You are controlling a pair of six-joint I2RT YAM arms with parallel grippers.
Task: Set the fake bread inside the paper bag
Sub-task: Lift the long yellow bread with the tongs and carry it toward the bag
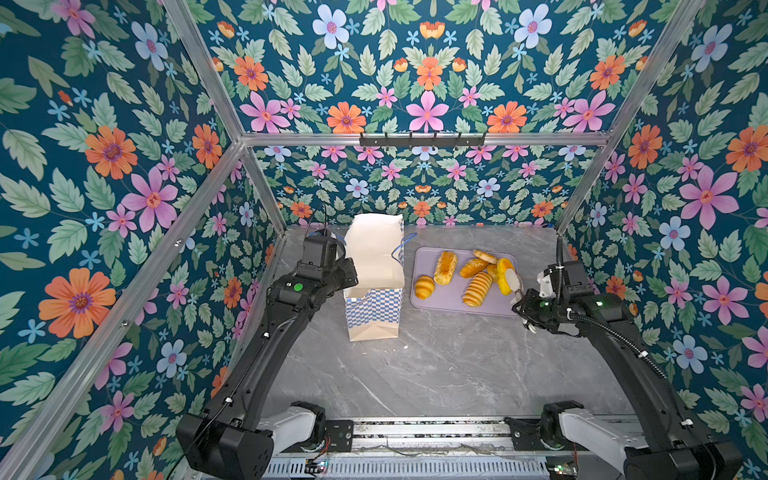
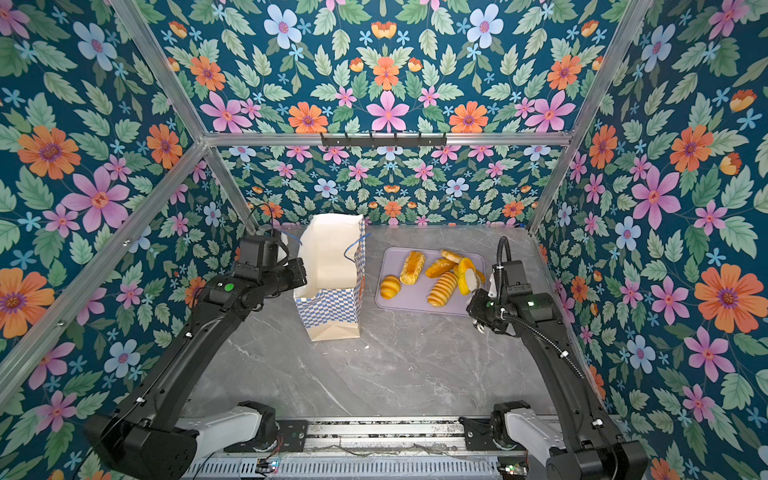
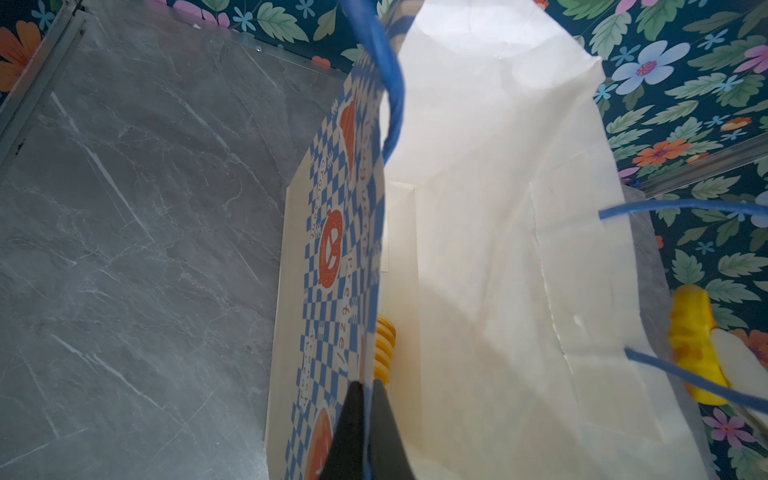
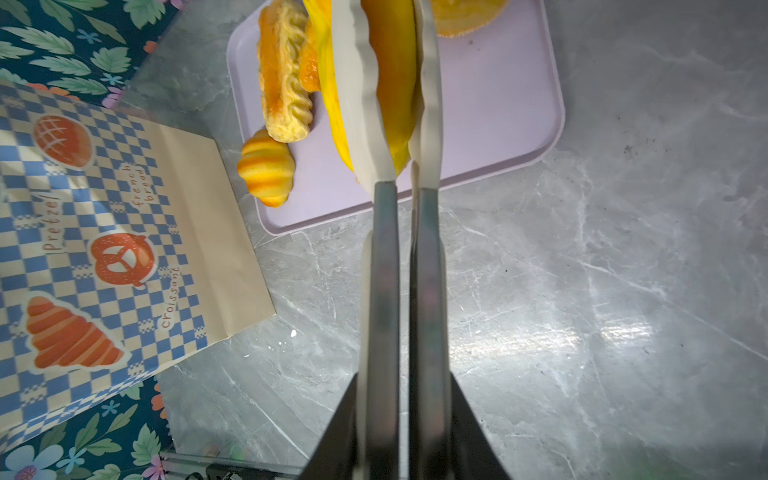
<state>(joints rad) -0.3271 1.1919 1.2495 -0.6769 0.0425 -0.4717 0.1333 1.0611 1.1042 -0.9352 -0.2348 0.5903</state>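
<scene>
Right gripper (image 4: 388,50) round yellow bun (image 1: 504,268) at tray (image 4: 498,104) edge; left gripper (image 3: 365,386) seemingly pinching paper bag (image 3: 478,208) rim; open tabletop (image 1: 436,365) in front.

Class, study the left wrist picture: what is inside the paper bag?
One ridged yellow bread lies at the bottom of the paper bag, against its checkered wall. That wall covers part of it, and much of the floor is out of sight.

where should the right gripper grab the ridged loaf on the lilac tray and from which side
Across its middle, from straight above. The ridged loaf lies flat and slanted on the lilac tray, long and narrow, so jaws turned square to its length would likely span the short width. The far end is crowded by other bread, so stay off it.
</scene>
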